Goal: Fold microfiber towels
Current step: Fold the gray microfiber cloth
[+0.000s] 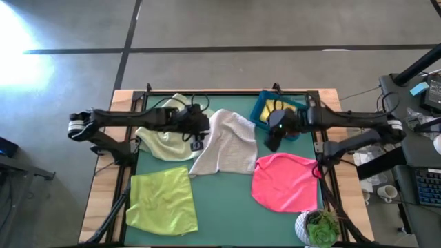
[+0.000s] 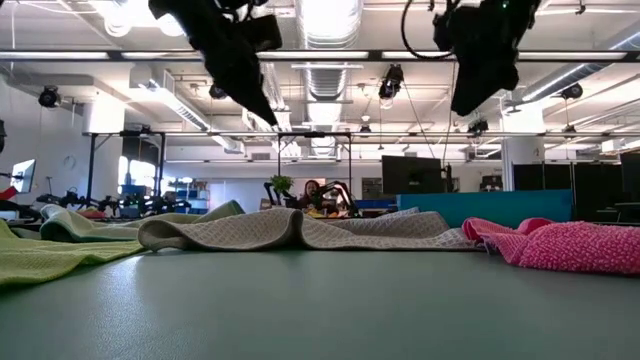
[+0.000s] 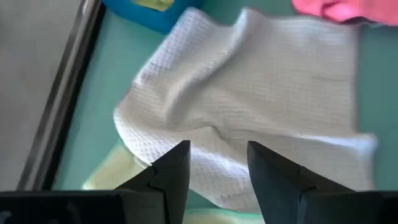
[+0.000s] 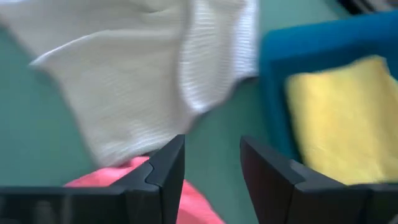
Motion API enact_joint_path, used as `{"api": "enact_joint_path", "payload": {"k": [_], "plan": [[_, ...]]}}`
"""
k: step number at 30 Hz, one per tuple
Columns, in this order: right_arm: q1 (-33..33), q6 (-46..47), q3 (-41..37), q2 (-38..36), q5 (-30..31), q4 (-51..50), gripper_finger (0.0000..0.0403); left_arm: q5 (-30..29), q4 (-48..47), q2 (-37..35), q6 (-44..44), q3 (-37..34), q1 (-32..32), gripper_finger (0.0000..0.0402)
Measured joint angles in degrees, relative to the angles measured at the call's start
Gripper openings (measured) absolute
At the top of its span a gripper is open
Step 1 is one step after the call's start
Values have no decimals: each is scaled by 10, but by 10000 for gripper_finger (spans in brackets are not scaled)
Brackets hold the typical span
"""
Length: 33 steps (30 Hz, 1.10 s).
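Light grey towel (image 1: 226,143) lying rumpled mid-frame on green counter (image 1: 227,207). Pale green towel (image 1: 164,141) touching its left edge; lime green towel (image 1: 161,200) lower left; hot pink towel (image 1: 284,181) lower right. Yellow towel (image 1: 267,109) sitting in blue bin (image 1: 263,118), upper right. Left gripper (image 1: 200,135) and right gripper (image 1: 273,140) hovering either side of grey towel, jaws parted, grasping nothing.
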Motion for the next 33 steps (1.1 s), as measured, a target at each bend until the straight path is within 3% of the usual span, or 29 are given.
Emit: {"api": "enact_joint_path", "payload": {"k": [8,16,22,29,33], "plan": [[126,16,0,33,1,39,134,0,1,-52,-64,-55,-64,144],[211,30,0,106,1,100,138,-1,36,-69,-121,-118,-144,144],[241,30,0,174,6,106,139,-3,94,-61,-133,-152,-188,144],[250,-14,0,238,6,160,127,-23,94,-61,-182,-171,-206,144],[248,-32,0,268,43,170,126,-23,95,-61,-199,-176,-209,144]]}}
